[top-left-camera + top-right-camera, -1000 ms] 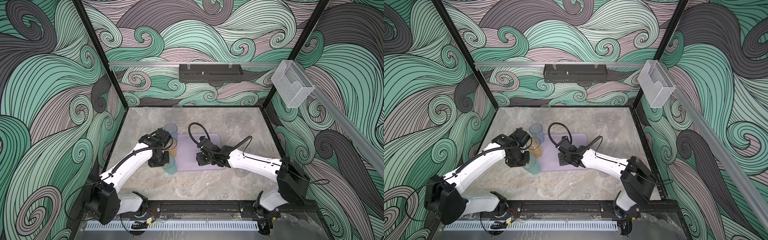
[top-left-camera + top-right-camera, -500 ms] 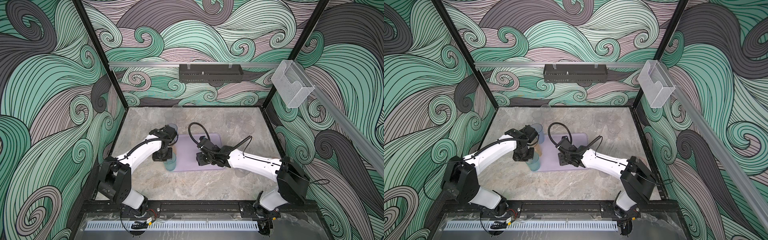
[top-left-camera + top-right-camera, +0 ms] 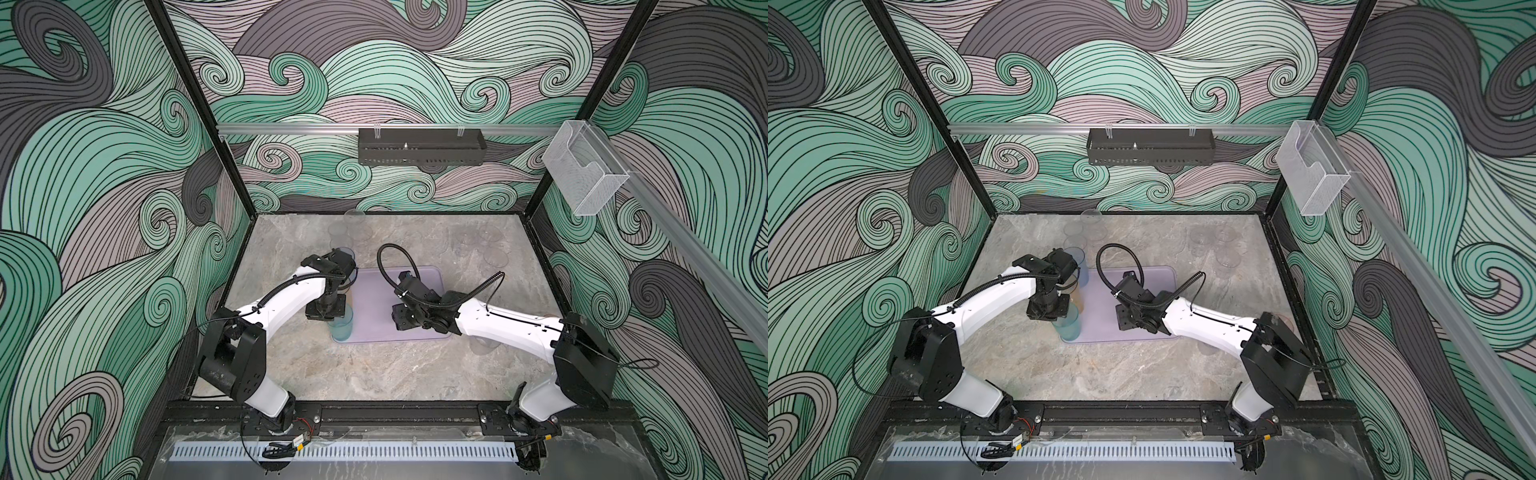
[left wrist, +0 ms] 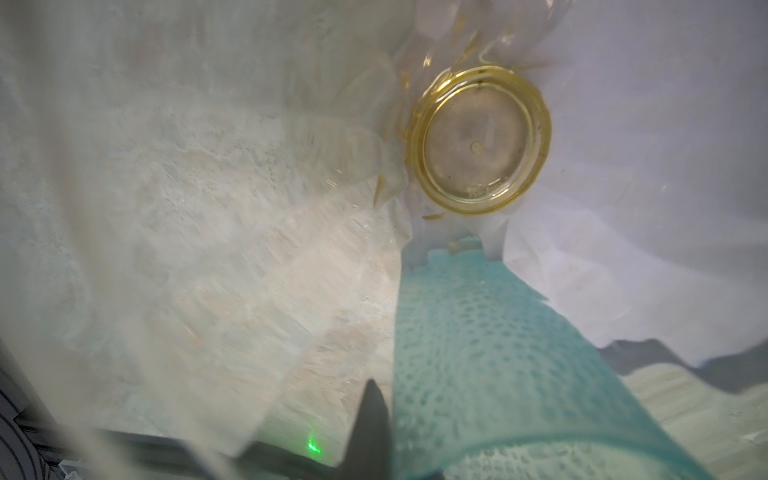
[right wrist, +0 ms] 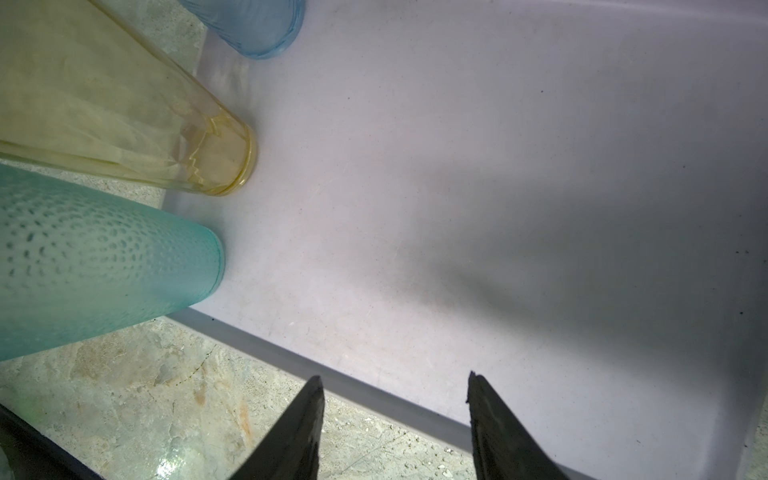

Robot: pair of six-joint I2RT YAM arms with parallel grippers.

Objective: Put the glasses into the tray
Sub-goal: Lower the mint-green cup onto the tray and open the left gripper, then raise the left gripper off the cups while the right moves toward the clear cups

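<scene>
The lavender tray (image 3: pixel 376 309) (image 5: pixel 457 208) lies mid-table. Three glasses stand along its left edge: a blue tumbler (image 3: pixel 1080 266) (image 5: pixel 257 25), an amber glass (image 5: pixel 216 162) (image 4: pixel 478 141) and a dotted teal tumbler (image 3: pixel 341 326) (image 5: pixel 104 257). My left gripper (image 3: pixel 327 309) points straight down over the teal tumbler and is shut on its rim. One dark fingertip (image 4: pixel 374 415) shows beside the teal tumbler. My right gripper (image 5: pixel 395 386) (image 3: pixel 405 322) hangs open over the tray's front edge with nothing between its fingers.
Clear glasses stand at the back left (image 3: pixel 353 224) and the back right (image 3: pixel 494 253) of the marble table. A black rack (image 3: pixel 419 151) hangs on the back wall. A clear acrylic box (image 3: pixel 586 174) is fixed at the right.
The left arm's elbow has swung up and inward, and its gripper has shifted toward the tray's left edge with the teal tumbler. The right arm has not moved.
</scene>
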